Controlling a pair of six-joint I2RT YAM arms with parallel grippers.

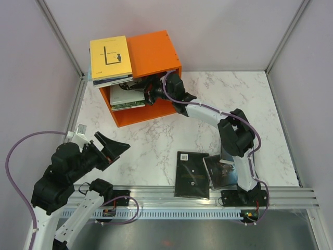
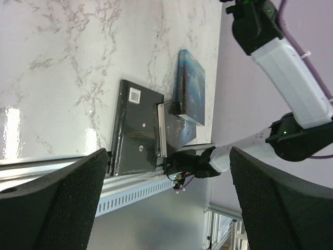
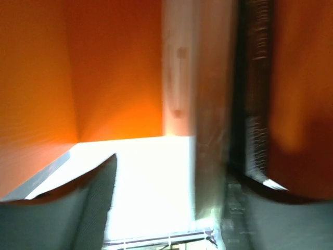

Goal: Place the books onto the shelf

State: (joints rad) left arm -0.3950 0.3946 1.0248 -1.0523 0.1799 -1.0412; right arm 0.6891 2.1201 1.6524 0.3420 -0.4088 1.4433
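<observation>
The orange shelf point(image 1: 154, 52) lies at the back left, its openings facing the front. A yellow book point(image 1: 111, 56) tops a small stack point(image 1: 111, 81) on the shelf's left part. More books point(image 1: 127, 99) lie inside the front compartment. My right gripper point(image 1: 147, 89) reaches into that opening. In the blurred right wrist view, its jaws point(image 3: 179, 166) stand apart around a white book point(image 3: 153, 182) and page edges point(image 3: 213, 156). A black book point(image 1: 191, 174) and a dark teal one point(image 1: 221, 172) lie near the front edge. My left gripper point(image 1: 115, 150) hangs open and empty at the front left.
The left wrist view shows the black book point(image 2: 136, 130), a blue-covered book point(image 2: 191, 88) and the right arm's base point(image 2: 197, 161) on the metal rail point(image 2: 130, 190). Purple-grey walls close in the marble table point(image 1: 156, 140) on three sides.
</observation>
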